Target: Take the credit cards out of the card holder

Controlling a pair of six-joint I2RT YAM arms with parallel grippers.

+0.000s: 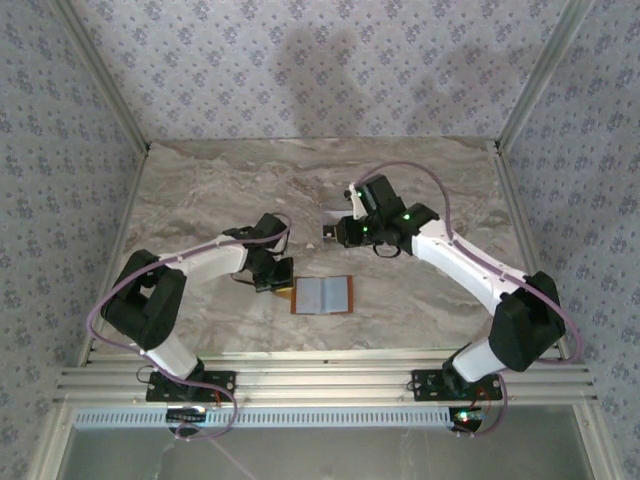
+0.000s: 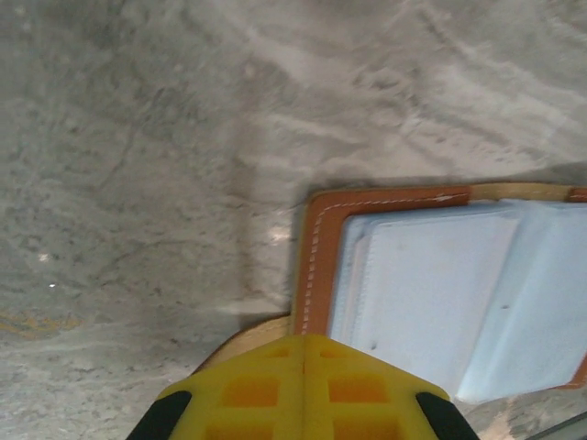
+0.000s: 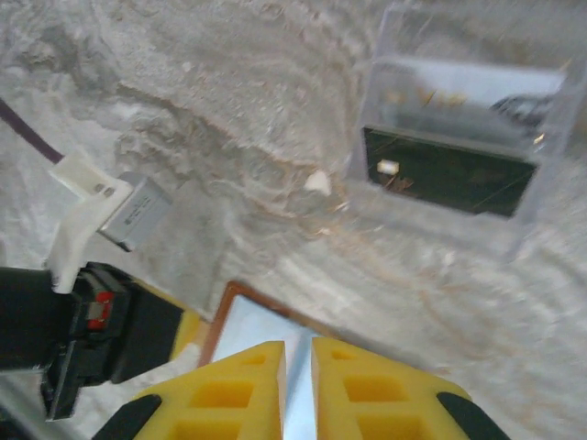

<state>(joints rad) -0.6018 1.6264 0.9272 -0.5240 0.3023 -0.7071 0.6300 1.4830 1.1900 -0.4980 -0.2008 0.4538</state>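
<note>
Your left claw [image 2: 303,390] is closed tight, tips at the left edge of the open card holder [image 2: 413,293]. Your right claw [image 3: 298,371] hangs just beyond it, narrowly parted; 1 dark credit card [image 3: 449,170] lies in the clear tray [image 3: 394,82].

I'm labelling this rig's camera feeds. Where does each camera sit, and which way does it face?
Top external: above and behind the arms, looking down on the marble table; both arms, the left gripper and the right gripper show.
Left wrist: on the left arm, looking down past the left fingers at the open card holder.
Right wrist: on the right arm, looking past the right fingers at the clear tray; the left gripper shows at left.
Shared: all three show the card holder.
</note>
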